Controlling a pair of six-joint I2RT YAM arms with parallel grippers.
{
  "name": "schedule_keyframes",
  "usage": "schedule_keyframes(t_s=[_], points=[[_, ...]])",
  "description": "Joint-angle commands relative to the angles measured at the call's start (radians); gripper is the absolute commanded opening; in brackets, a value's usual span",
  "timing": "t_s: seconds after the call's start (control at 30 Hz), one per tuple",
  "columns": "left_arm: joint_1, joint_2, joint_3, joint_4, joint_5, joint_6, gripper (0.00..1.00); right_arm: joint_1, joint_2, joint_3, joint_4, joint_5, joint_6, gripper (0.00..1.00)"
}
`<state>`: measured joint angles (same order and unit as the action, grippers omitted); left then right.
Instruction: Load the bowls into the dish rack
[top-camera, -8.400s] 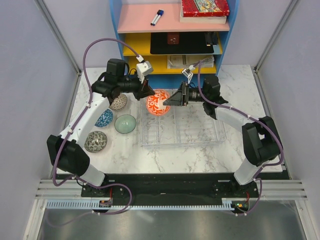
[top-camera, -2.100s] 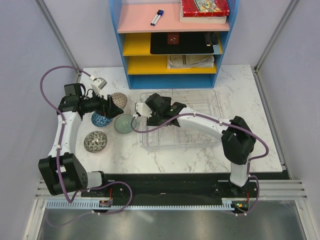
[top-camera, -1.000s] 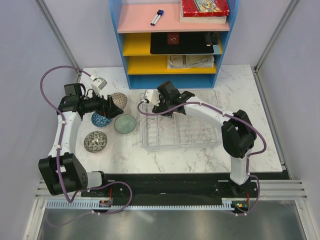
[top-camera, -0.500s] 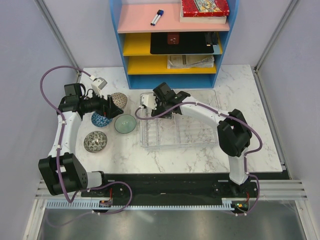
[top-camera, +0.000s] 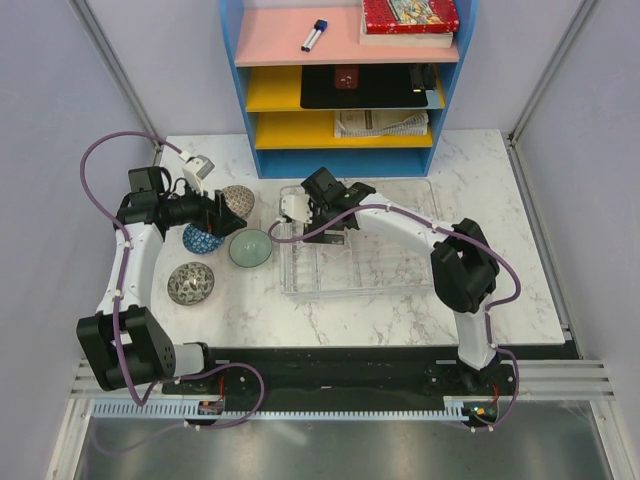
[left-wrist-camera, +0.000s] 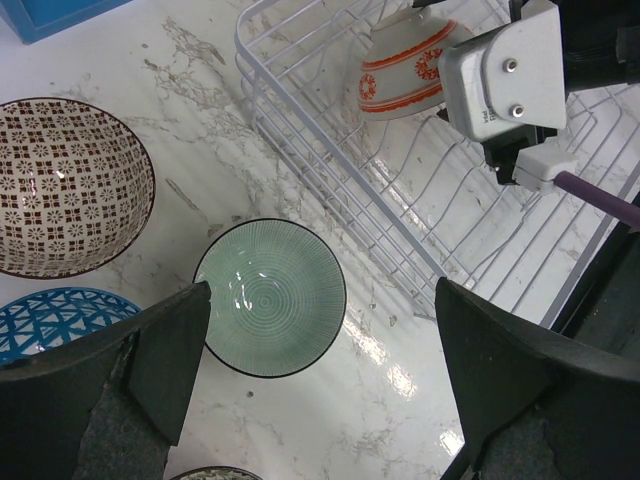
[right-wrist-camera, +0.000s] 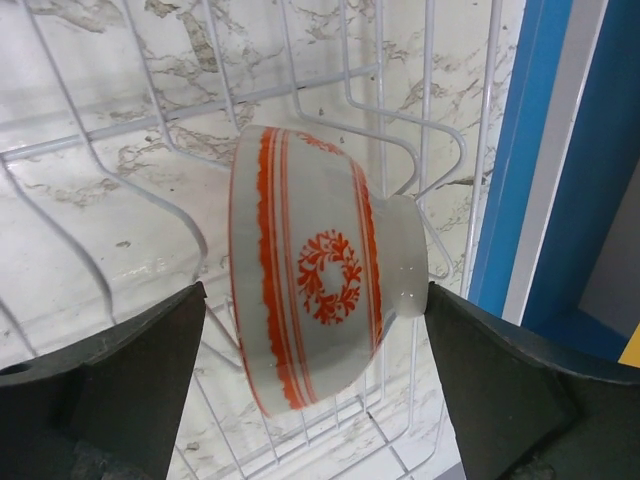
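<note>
- Standing on edge among the wires near the far left corner of the white wire dish rack (top-camera: 385, 268), the orange-red and white ceramic bowl (right-wrist-camera: 310, 270) shows striped bands and a small wreath motif.
- The right claw (right-wrist-camera: 315, 300) is spread wide, flanking that bowl without clamping it.
- The left claw (left-wrist-camera: 322, 290) gapes wide above the ribbed grey-green bowl (left-wrist-camera: 270, 297) on the marble tabletop (top-camera: 480, 180), holding nothing.
- Print on the red book (top-camera: 410, 15) is too small to read.

The orange-red and white bowl (right-wrist-camera: 318, 270) lies tipped on its side in the far-left corner of the dish rack (top-camera: 400, 275), with the grey-green bowl (left-wrist-camera: 270, 297), blue bowl (left-wrist-camera: 45, 318), brown-patterned bowl (left-wrist-camera: 65, 185) and speckled bowl (top-camera: 190, 283) upright left of it.
</note>
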<state>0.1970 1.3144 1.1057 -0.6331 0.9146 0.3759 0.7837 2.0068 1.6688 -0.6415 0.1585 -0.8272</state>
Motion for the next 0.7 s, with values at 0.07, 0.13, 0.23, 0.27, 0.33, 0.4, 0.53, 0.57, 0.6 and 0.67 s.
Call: schedule_keyframes(t_s=[0.07, 0.13, 0.23, 0.27, 0.33, 0.4, 0.53, 0.57, 0.6, 0.67], points=[[0.007, 0.003, -0.007, 0.021, -0.011, 0.034, 1.0, 0.029, -0.046, 0.081, -0.148, -0.04, -0.019, 0.98], [0.007, 0.006, -0.007, 0.021, -0.029, 0.035, 1.0, 0.034, -0.048, 0.095, -0.196, -0.045, -0.021, 0.98], [0.004, 0.032, -0.007, 0.023, -0.084, 0.038, 1.0, 0.04, -0.075, 0.109, -0.239, -0.069, 0.013, 0.98], [0.005, 0.048, -0.013, 0.024, -0.101, 0.041, 1.0, 0.04, -0.106, 0.109, -0.244, -0.083, 0.022, 0.97], [0.005, 0.097, -0.015, 0.024, -0.153, 0.044, 1.0, 0.04, -0.15, 0.098, -0.242, -0.121, 0.052, 0.98], [0.002, 0.129, -0.02, 0.021, -0.187, 0.05, 1.0, 0.04, -0.213, 0.082, -0.234, -0.142, 0.074, 0.98], [-0.004, 0.195, -0.026, 0.023, -0.243, 0.072, 1.0, 0.038, -0.328, 0.034, -0.196, -0.183, 0.14, 0.98], [-0.01, 0.201, -0.026, 0.024, -0.252, 0.075, 1.0, 0.04, -0.371, 0.011, -0.189, -0.189, 0.149, 0.97], [-0.014, 0.206, -0.027, 0.026, -0.269, 0.08, 1.0, 0.037, -0.393, 0.0, -0.179, -0.192, 0.152, 0.98], [-0.028, 0.215, -0.03, 0.03, -0.284, 0.086, 1.0, 0.034, -0.445, -0.032, -0.17, -0.192, 0.157, 0.98]])
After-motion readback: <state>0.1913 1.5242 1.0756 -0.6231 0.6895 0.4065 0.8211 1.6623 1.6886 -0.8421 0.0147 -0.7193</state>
